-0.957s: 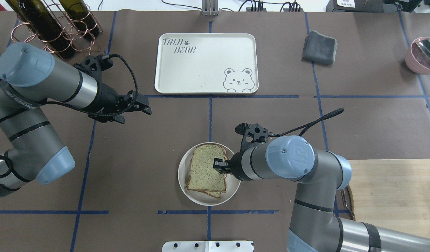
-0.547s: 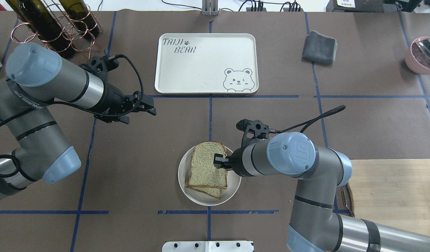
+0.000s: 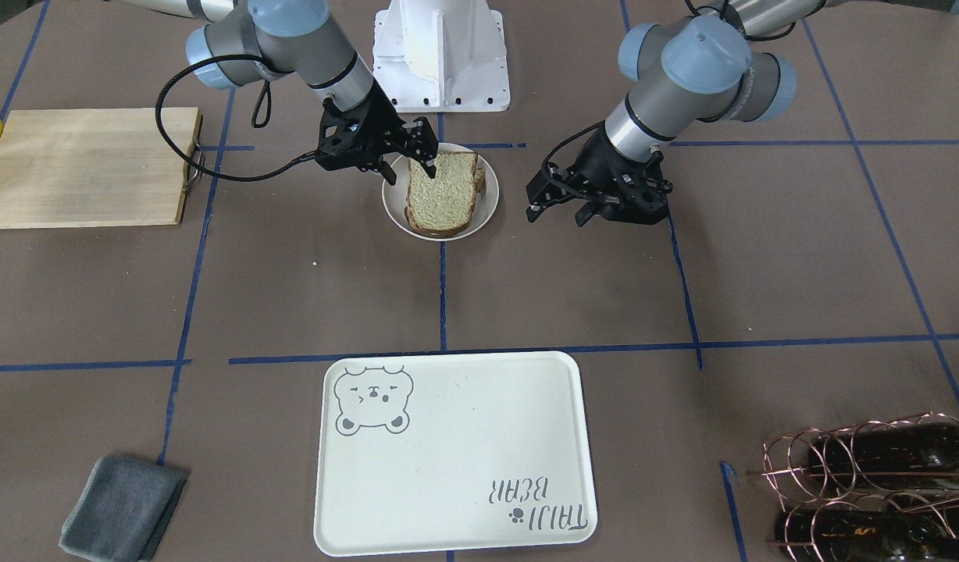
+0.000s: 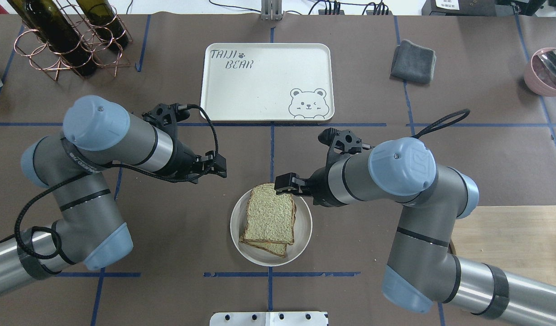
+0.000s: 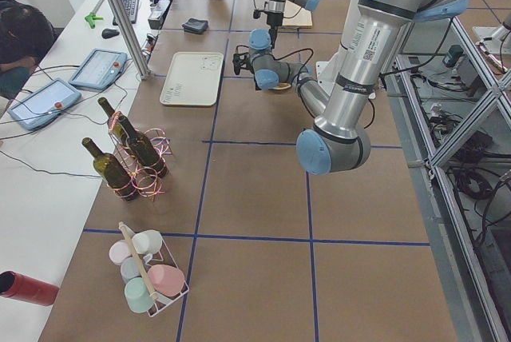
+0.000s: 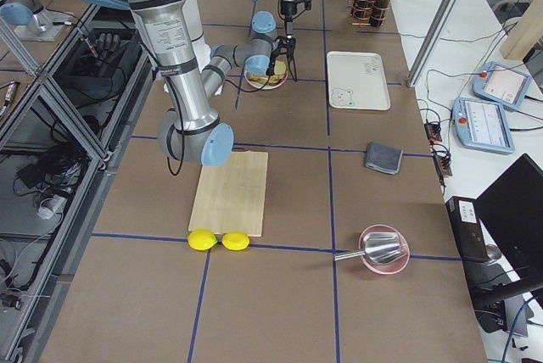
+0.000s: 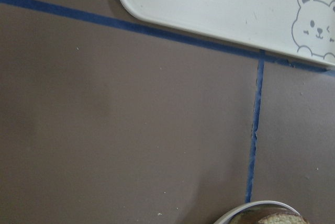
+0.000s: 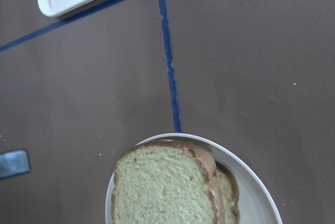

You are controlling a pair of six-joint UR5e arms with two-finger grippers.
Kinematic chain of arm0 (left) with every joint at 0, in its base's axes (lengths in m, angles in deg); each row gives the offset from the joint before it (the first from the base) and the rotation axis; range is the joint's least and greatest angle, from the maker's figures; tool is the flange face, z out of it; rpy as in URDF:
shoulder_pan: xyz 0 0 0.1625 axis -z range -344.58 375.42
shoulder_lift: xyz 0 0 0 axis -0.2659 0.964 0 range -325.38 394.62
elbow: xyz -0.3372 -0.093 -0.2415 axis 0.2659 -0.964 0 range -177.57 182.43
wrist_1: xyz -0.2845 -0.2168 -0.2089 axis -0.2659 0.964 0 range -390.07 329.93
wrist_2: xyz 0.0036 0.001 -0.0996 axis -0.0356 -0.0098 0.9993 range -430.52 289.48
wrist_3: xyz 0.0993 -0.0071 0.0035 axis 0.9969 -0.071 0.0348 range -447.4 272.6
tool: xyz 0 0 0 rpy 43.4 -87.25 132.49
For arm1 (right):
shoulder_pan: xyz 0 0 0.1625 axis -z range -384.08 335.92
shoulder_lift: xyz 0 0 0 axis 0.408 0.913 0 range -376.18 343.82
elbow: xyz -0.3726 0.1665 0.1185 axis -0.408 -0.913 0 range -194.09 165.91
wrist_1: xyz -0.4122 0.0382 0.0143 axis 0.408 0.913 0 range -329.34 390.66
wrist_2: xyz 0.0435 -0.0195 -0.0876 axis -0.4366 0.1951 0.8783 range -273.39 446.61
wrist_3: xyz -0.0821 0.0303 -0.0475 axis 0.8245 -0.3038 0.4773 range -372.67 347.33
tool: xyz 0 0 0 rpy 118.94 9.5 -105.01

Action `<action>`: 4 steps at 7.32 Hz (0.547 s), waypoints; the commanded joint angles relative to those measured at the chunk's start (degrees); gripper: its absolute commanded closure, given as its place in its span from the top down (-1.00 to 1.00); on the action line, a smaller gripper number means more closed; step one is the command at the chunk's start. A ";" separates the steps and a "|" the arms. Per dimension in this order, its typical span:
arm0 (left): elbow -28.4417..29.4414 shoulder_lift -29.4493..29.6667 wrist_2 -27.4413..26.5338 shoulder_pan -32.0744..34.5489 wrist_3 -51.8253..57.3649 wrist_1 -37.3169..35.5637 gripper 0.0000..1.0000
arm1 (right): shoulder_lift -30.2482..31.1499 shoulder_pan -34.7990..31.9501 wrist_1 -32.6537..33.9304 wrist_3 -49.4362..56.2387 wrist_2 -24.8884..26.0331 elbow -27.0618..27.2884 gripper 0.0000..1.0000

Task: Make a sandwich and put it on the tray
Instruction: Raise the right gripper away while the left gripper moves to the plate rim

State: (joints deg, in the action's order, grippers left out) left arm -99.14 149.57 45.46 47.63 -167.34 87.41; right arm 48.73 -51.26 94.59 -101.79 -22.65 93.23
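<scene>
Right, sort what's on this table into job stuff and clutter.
Job:
- bread, stacked on the plate
- tray

Clutter:
- cloth
- board
- bottles
- pink bowl
- lemons
- cups

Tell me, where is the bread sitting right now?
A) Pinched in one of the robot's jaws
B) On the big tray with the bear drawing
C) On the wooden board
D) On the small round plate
D: the stacked bread slices lie on the small round plate, which sits on the table apart from the bear tray.
</scene>
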 commanded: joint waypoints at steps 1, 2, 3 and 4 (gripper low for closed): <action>0.75 0.45 -2.77 -4.34 -0.13 -0.06 0.27 | 1.25 -4.54 0.05 0.00 -5.59 1.74 1.00; 1.72 0.89 -2.86 -5.92 -0.05 -0.06 0.21 | 1.70 -5.07 0.05 0.08 -5.69 2.27 1.00; 2.95 1.07 -2.86 -7.85 -0.05 0.12 0.14 | 2.23 -5.17 0.05 0.08 -5.69 2.19 1.00; 3.57 1.24 -4.95 -8.39 0.04 0.20 0.07 | 2.32 -5.25 0.05 0.08 -5.69 2.19 1.00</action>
State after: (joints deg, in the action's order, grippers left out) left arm -96.55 150.56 42.12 40.51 -167.37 87.49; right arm 50.72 -56.27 94.64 -101.71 -28.23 95.34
